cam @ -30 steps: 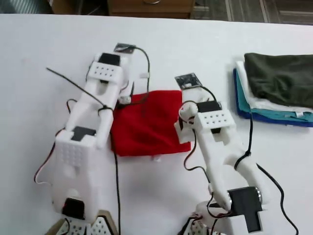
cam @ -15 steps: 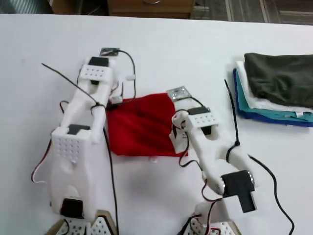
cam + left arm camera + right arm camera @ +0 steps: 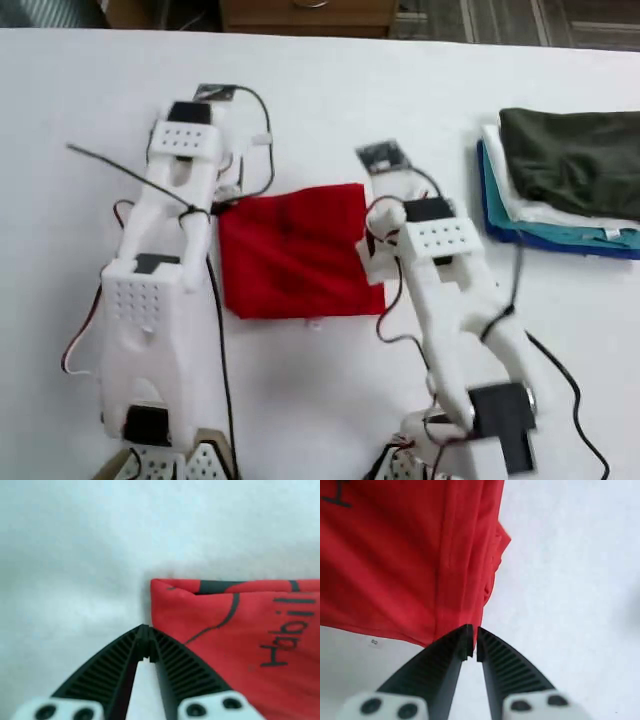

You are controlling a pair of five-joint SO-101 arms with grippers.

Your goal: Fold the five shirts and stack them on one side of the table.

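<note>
red shirt (image 3: 235, 630) right at the black tips: the left gripper (image 3: 144, 631) is closed on nothing, jaws together, just beside the shirt's folded corner. the right gripper (image 3: 471, 634) is pinched closed at the opposite edge, and i cannot tell if any fabric sits between its jaws. the shirt lies folded flat mid-table (image 3: 400, 100), between the arms. well apart at its three o'clock sits the stack (image 3: 565, 180), olive over white, teal and blue. so i judge four done, the fifth folded but not yet stacked. the stack runs off the frame edge, so that layer count is unsure.
</note>
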